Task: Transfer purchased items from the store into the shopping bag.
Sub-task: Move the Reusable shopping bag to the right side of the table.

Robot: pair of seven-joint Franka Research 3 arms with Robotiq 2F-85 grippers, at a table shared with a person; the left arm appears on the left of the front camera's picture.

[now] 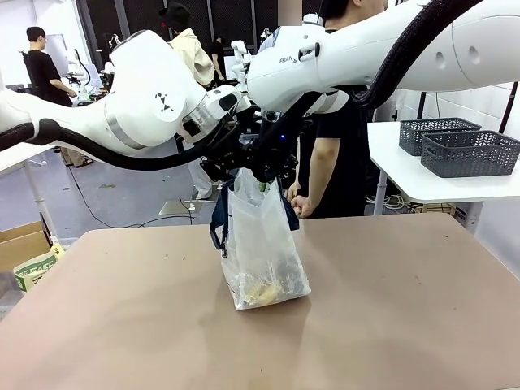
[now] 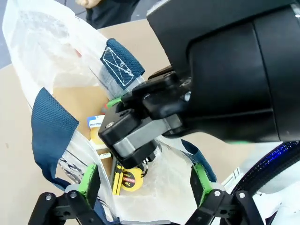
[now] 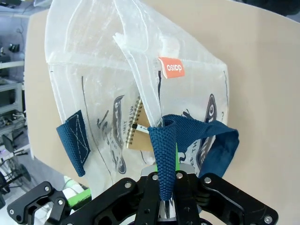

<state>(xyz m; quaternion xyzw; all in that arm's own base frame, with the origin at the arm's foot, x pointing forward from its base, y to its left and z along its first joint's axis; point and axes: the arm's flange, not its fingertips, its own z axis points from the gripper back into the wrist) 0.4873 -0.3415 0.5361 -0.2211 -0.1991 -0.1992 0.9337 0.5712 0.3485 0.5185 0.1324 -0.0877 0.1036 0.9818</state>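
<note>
Shopping bag (image 1: pixel 264 252), one, two navy handles (image 3: pixel 165 140), one tight in right pincer (image 3: pixel 165 180); left pincer (image 2: pixel 144 182) wide, empty.

R claw (image 3: pixel 165 183) clamped (L claw (image 2: pixel 144 183) wide)

The shopping bag (image 1: pixel 264 244) is crinkly, translucent, slightly glossy plastic film; its strap (image 3: pixel 164 154) is coarse woven navy cloth. The desk (image 1: pixel 406 309) looks smooth, matt tan.

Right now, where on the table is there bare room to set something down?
Bare table lies left, right and in front of the shopping bag. Crowded: above the bag's mouth, where left gripper and right gripper meet, and behind it, by a person's hand.
</note>
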